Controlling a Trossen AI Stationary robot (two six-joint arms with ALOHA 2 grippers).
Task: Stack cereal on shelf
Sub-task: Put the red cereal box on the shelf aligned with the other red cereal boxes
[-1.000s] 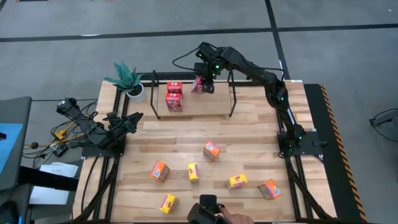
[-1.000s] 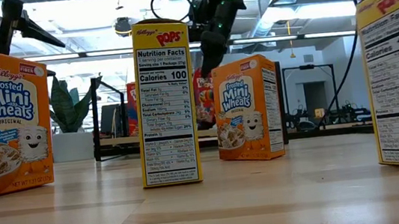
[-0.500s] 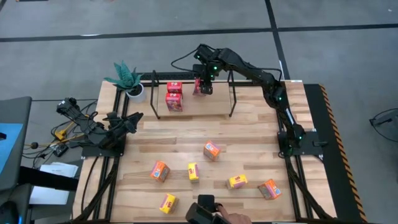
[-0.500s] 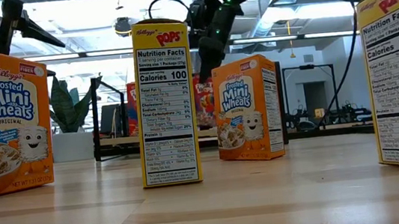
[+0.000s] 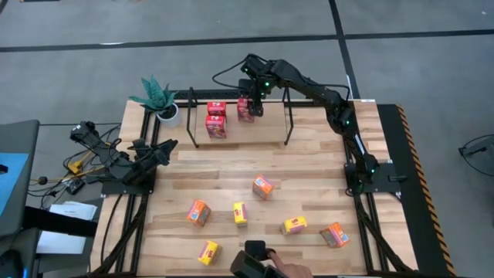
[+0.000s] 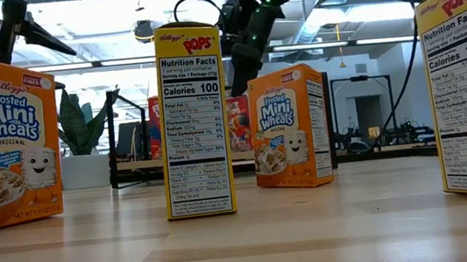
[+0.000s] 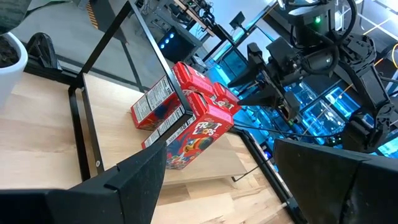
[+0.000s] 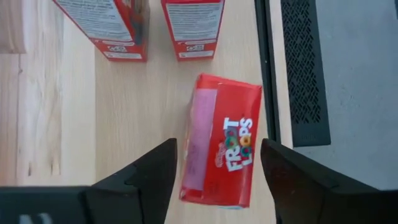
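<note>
Pale wooden planks make up the table in the high view, where the shelf of thin black rods stands along the far edge beside a white potted plant. The right gripper reaches over the shelf above a red cereal box, with two more red boxes just beside it on the shelf base. The left gripper rests near the table's left edge, well apart from the shelf. Three orange boxes and three yellow boxes lie scattered across the near half of the table. In the low view a yellow box stands upright in front, an orange box behind it and another orange one at the left, while the right arm comes down toward the shelf in the background. The left wrist view shows the red boxes close together inside the shelf rods, with that arm's own fingers spread apart. The right wrist view looks down on one red box standing on the shelf's wooden base between the spread fingers, which do not touch it; the two other red boxes stand farther off.
</note>
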